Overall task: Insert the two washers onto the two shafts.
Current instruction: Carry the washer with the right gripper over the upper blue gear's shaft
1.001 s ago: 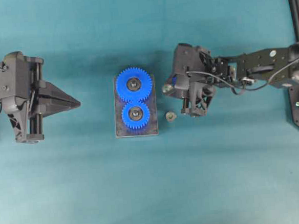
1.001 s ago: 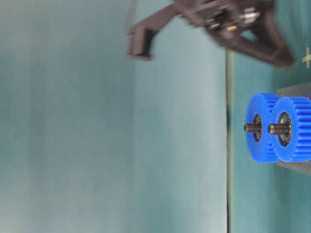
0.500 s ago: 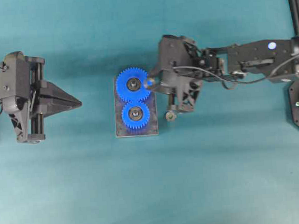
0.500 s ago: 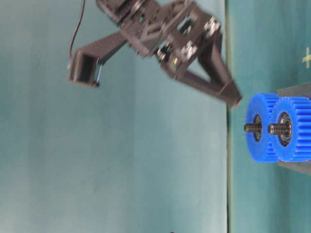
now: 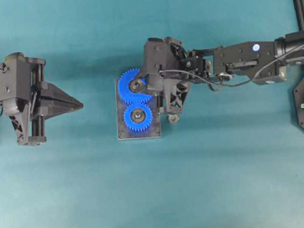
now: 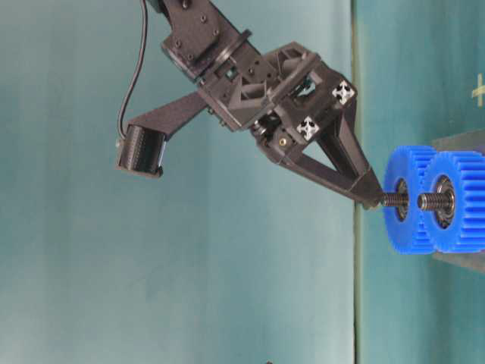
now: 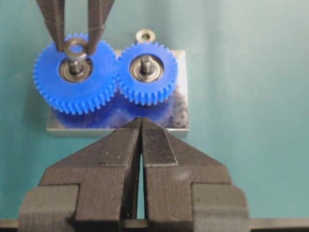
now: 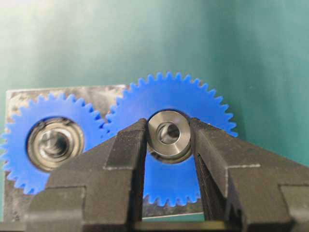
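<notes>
1. The teal bench (image 5: pixel 224 182) carries a grey base plate (image 7: pixel 181 113).
2. The right tool (image 8: pixel 169 140) is clamped on the washer (image 8: pixel 168 134), held at the tip of the shaft (image 6: pixel 392 199) of the larger blue gear (image 5: pixel 127 89).
3. The left tool (image 7: pixel 141 126) is fully closed, well apart from the gears.
4. A second washer (image 7: pixel 145 36) lies just beside the plate.

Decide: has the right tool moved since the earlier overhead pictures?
Yes. The right tool has travelled leftward, from beside the base plate to over the larger blue gear.

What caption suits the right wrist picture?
Right pincer holds a metal washer just over the larger blue gear.
</notes>
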